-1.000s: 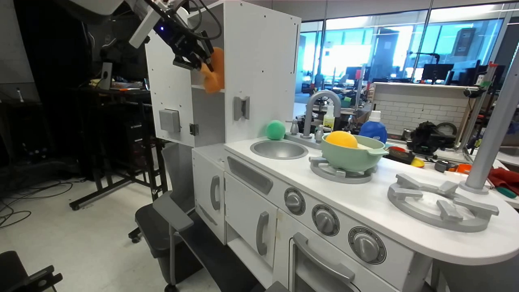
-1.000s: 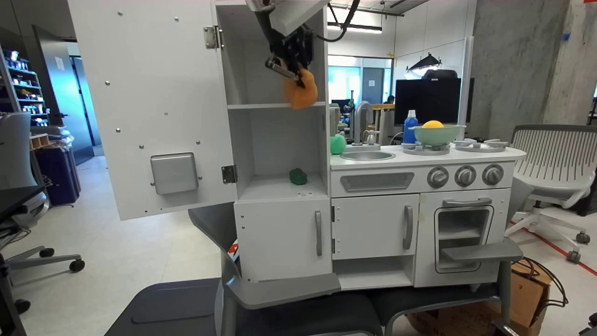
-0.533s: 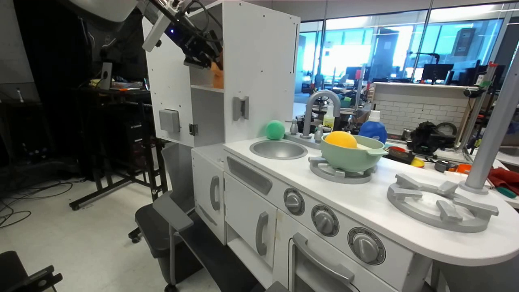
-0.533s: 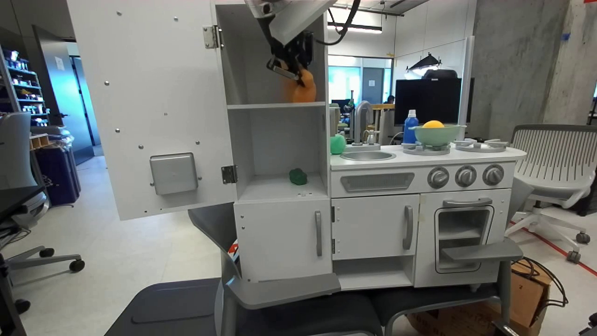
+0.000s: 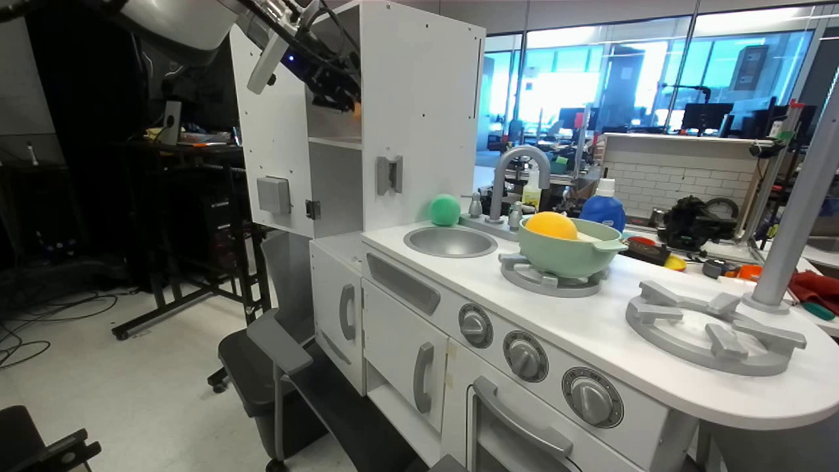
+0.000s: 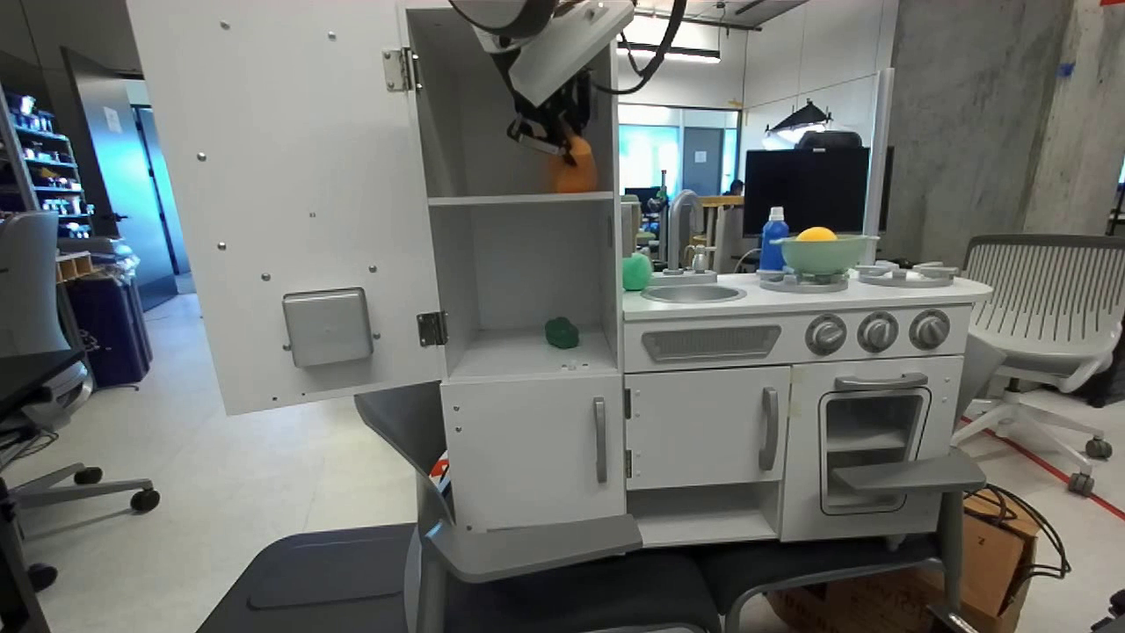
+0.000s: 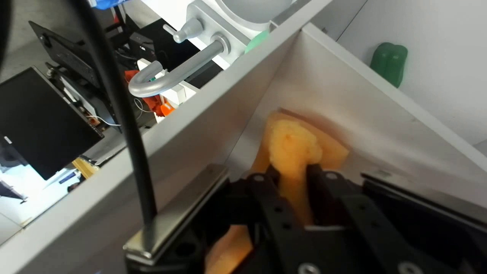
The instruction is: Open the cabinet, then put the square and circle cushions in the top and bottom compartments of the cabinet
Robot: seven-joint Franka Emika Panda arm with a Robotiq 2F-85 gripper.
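At five o'clock in the top compartment (image 6: 489, 163), in an exterior view, is one orange cushion (image 6: 577, 178), pinched in the gripper (image 7: 292, 172), liable to tumble out if its bunched folds spring back.

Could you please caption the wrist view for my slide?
Gripper pinching an orange cushion inside the top cabinet compartment.

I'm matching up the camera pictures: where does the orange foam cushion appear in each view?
In an exterior view: only a sliver of the orange foam cushion, upper left of centre.
In an exterior view: the cushion, above centre, in the white cabinet's top compartment.
Wrist view: cushion, right of centre, pinched by the black tool.
Shared landmark: the gray curved faucet, in all three.
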